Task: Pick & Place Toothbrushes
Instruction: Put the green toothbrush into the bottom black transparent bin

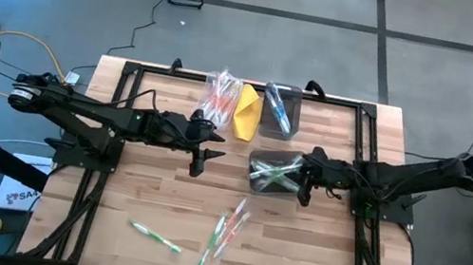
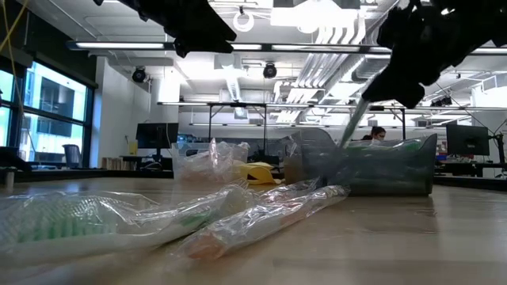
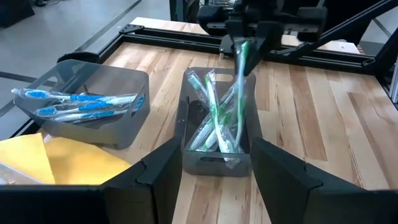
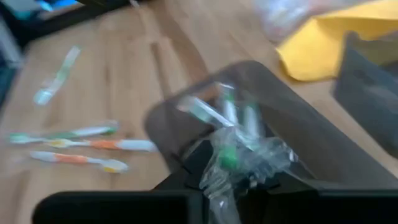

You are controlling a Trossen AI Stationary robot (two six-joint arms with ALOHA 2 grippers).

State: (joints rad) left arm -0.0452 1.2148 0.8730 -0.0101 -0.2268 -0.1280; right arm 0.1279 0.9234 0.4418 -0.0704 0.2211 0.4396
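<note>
The right hand (image 3: 249,46) grips a wrapped green toothbrush (image 3: 239,81) over the grey plastic bin (image 1: 273,172); left hand (image 1: 204,154) open; several toothbrushes (image 1: 225,232) remain on the wooden surface (image 1: 311,261).

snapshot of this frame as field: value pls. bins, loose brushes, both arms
green bin: grey bin at table centre, several wrapped green toothbrushes inside
blue bin: second grey bin at the far edge, holding blue toothbrushes
yellow object: folded yellow envelope beside the blue bin
orange brushes: clear bag at the far edge
loose brushes: green toothbrush and a mixed cluster near the front edge
right gripper: over the green bin, wrapped green toothbrush hanging between the jaws
left gripper: jaws open, empty, left of the green bin
</note>
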